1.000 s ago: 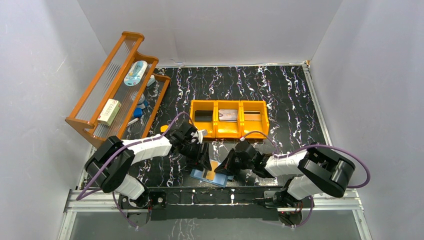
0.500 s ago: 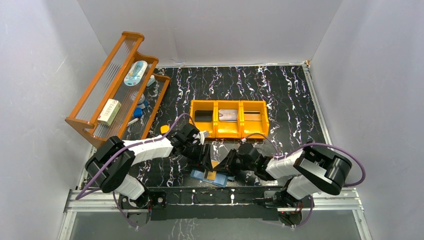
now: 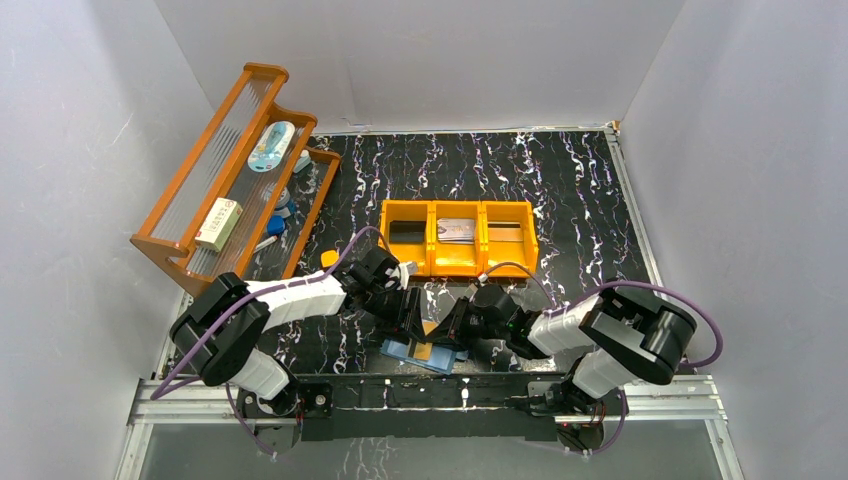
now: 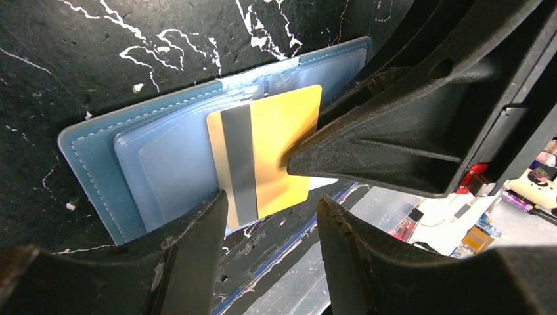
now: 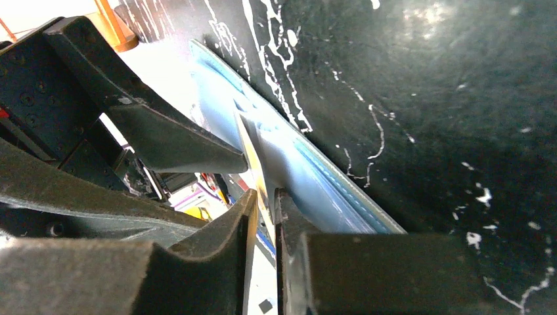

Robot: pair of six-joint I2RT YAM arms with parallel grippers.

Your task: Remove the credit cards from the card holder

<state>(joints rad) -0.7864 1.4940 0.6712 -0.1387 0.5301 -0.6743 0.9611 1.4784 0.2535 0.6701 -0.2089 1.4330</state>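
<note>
The wallet (image 4: 98,164) lies open on the bench (image 4: 98,52), pale pockets up, right under both end effectors at the near edge. One orange-yellow card (image 4: 279,151), its dark stripe showing, sticks partway out of a pocket.

The left end effector (image 4: 272,200) is spread about halfway with nothing between its fingers. Its tips come down at the wallet's near edge, one on each side of the card. My guess is that it is there to pin the wallet, so the wallet does not slide along when the card is drawn.

The right end effector (image 5: 266,193) comes in from the opposite side. In its own view the card's thin edge runs between its two fingers, which stand almost together, so it looks pinched on that card. The card tilts up off the wallet there, which suits a pull out of the pocket and away from the left end effector.

Beyond both end effectors, farther back on the bench, stands an orange bin (image 3: 458,265) with a greyish card (image 3: 457,230) in its middle compartment, probably where this one belongs too. The risk I see is the wallet lifting along with the card.
</note>
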